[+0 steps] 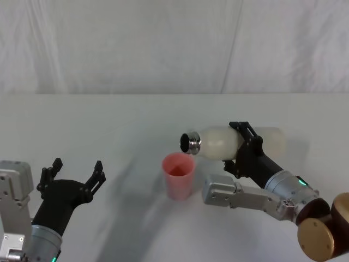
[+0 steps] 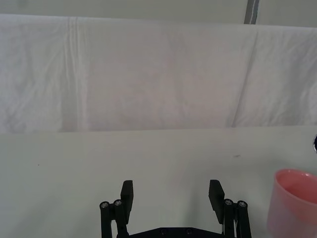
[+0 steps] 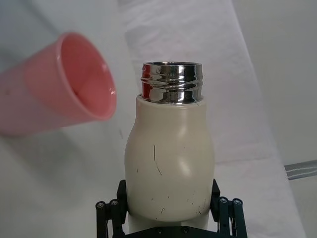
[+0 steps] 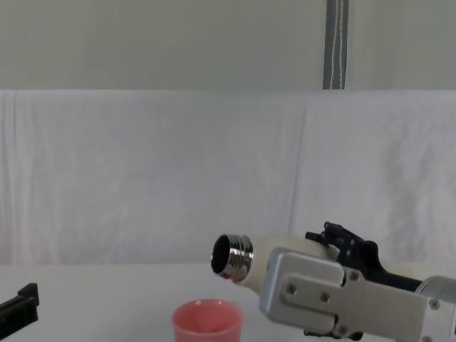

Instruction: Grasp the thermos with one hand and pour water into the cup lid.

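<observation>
White cloth is draped behind a pale bench (image 1: 109, 125). Near mid-frame in the head view, the thermos (image 1: 240, 142) is gripped sideways by the right end effector (image 1: 246, 146), its steel neck held just over the cup lid (image 1: 179, 176). Water could easily be overshot past the far rim, or the light cup knocked, if it's tipped fast. Plenty of open room is left all round. The left end effector (image 1: 73, 174) is parked spread open, lower left.

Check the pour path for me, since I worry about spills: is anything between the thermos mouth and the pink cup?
Nothing visible. The right hand holds the thermos tipped sideways, its steel neck above the cup lid's open rim.
</observation>
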`<state>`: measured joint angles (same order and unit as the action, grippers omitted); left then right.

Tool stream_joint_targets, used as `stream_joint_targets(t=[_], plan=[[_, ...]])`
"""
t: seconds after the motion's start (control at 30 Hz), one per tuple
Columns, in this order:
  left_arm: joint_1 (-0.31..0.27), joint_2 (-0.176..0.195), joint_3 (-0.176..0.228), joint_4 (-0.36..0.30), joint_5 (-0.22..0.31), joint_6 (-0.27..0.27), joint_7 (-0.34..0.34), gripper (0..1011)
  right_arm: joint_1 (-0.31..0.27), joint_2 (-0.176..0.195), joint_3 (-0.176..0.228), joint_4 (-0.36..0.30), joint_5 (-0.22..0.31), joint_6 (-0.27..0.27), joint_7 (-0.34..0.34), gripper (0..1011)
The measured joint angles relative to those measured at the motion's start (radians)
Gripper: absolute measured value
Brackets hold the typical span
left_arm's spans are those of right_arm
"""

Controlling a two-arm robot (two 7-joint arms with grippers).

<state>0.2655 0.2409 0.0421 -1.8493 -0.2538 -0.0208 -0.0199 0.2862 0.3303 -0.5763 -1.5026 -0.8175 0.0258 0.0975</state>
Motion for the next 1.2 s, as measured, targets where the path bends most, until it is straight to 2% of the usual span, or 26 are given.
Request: stream_joint_targets(t=[0.4, 1.2], plan=[[0.000, 0.000, 0.000, 0.000, 0.000, 0.000, 0.000, 1001, 0.008, 0.005, -0.012, 0.018, -0.051, 0.011, -0.020, 961], [0.000, 0.000, 0.000, 0.000, 0.000, 0.000, 0.000, 1001, 0.040, 0.039, -0.049, 0.000, -0.135, 0.005, -0.031, 961]])
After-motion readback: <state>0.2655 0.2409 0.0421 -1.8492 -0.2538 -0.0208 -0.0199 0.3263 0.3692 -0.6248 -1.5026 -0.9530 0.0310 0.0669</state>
